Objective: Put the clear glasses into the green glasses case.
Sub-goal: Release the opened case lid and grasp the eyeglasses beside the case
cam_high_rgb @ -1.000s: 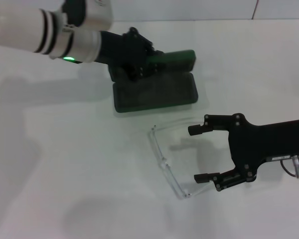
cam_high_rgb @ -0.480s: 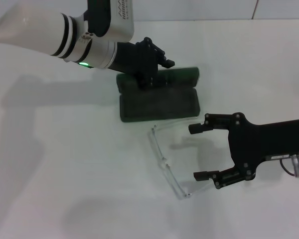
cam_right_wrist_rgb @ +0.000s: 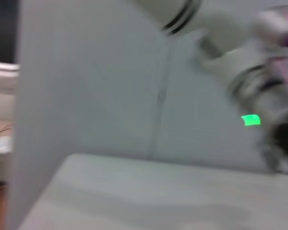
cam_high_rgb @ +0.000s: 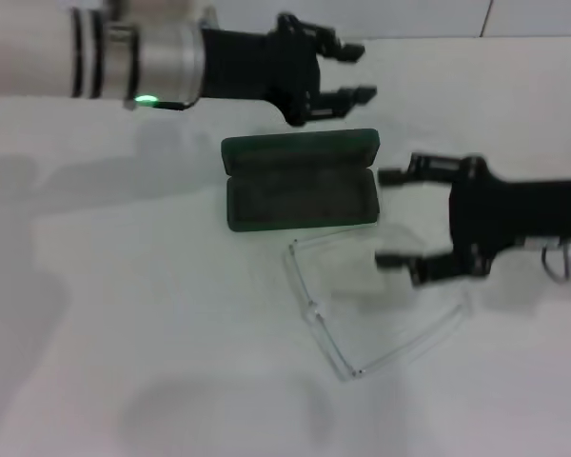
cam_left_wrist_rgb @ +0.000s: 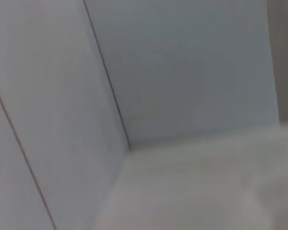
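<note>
The green glasses case (cam_high_rgb: 300, 181) lies open on the white table in the head view, lid hinged back toward the far side, dark lining showing. The clear glasses (cam_high_rgb: 316, 312) lie unfolded just in front of it, one temple arm running toward the case, the other out to the right. My left gripper (cam_high_rgb: 352, 72) hangs open above and behind the case, holding nothing. To the right of the case, my right gripper (cam_high_rgb: 387, 219) is open above the glasses' temple arms, apart from them. Neither wrist view shows the case or the glasses.
The white table (cam_high_rgb: 124, 362) stretches wide to the left and front. A wall (cam_left_wrist_rgb: 182, 72) rises behind it. The left arm (cam_right_wrist_rgb: 259, 81) with its green light shows in the right wrist view.
My left gripper has let go of the case lid and risen back and to the right. The case now lies fully open. My right gripper has moved toward the case.
</note>
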Motion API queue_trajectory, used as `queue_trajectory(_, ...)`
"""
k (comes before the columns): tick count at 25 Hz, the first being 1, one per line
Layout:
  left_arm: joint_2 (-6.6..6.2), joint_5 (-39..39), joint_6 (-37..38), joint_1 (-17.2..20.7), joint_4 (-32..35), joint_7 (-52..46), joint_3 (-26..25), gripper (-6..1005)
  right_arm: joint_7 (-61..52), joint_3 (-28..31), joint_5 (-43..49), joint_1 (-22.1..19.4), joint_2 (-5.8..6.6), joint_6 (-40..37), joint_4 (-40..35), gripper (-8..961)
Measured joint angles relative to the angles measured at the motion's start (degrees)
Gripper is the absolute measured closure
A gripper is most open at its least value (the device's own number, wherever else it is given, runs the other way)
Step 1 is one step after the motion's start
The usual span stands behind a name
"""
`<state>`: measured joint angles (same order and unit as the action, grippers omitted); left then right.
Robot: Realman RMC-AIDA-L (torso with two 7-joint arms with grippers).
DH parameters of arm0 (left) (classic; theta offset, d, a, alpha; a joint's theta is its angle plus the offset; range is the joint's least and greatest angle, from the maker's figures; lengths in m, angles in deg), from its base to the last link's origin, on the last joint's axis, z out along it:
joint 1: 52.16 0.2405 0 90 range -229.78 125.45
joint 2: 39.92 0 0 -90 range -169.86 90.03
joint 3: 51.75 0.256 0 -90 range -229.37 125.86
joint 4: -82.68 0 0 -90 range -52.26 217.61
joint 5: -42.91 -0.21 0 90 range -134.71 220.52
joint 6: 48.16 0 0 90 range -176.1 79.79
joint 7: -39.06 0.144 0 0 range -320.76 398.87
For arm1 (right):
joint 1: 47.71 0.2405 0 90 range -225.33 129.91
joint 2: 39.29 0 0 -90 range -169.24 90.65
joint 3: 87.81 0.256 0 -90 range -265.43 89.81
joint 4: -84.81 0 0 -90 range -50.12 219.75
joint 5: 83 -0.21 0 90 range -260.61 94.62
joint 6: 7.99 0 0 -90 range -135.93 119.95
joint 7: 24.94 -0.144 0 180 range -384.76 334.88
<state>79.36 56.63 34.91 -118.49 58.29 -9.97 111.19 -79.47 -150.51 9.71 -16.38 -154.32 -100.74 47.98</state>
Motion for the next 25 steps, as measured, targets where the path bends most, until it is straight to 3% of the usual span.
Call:
queue_trajectory(2, 0.05, 6.1, 4.9, 2.6, -0.8, 1.2, 0.0, 527, -2.2, 1.8, 0.2, 0.8, -0.05, 0.0, -2.0, 80)
queue_trajectory(8, -0.01, 21.3, 14.5, 14.2, -0.6, 3.0, 0.0, 516, -4.2, -1.4, 8.7, 2.4, 0.05, 0.0, -15.3, 80)
queue_trajectory(13, 0.15, 29.6, 18.0, 22.8, 1.3, 3.3, 0.0, 436, -14.8, -3.4, 17.7, 10.2, -0.13, 0.4, -19.9, 81)
queue_trajectory(19, 0.2, 32.3, 18.4, 28.5, 3.7, 5.6, 0.0, 317, -15.5, -15.2, 26.0, 15.6, -0.32, 1.4, -23.0, 82)
queue_trajectory(25, 0.21, 32.5, 18.3, 30.8, 5.7, 6.4, 0.0, 191, -10.0, -20.5, 29.6, 18.6, -0.32, -1.5, -26.4, 83)
